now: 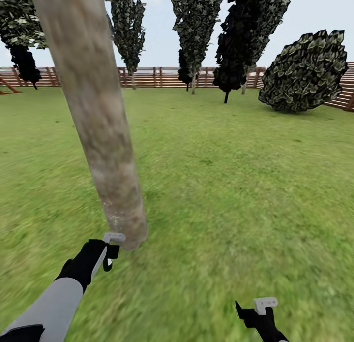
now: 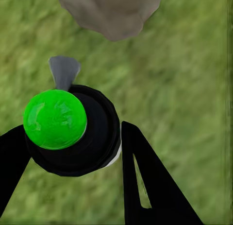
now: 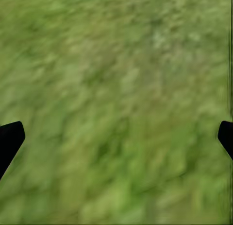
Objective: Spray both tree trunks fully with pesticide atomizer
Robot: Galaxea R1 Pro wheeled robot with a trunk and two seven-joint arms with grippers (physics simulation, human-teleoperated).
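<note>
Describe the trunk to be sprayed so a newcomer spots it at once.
On the lawn inside the slat fence, look at the near left, just ahead of the left pincer. The trunk is a thick, bare, mottled grey-tan column. The dark trees by the fence are leafy and thin-stemmed.

Trunk: I see the thick mottled grey-tan tree trunk (image 1: 101, 130) rising from the green grass lawn (image 1: 236, 184), left of centre.
Left gripper: my left gripper (image 1: 112, 253) sits just before the trunk's base, around the black round-bodied atomizer with a green cap (image 2: 73, 130).
Right gripper: my right gripper (image 1: 258, 312) hangs over grass, well right of the trunk.
Fence: the brown slatted wooden fence (image 1: 162, 77) runs behind the lawn, dark bushy conifers (image 1: 196, 32) before it.
</note>
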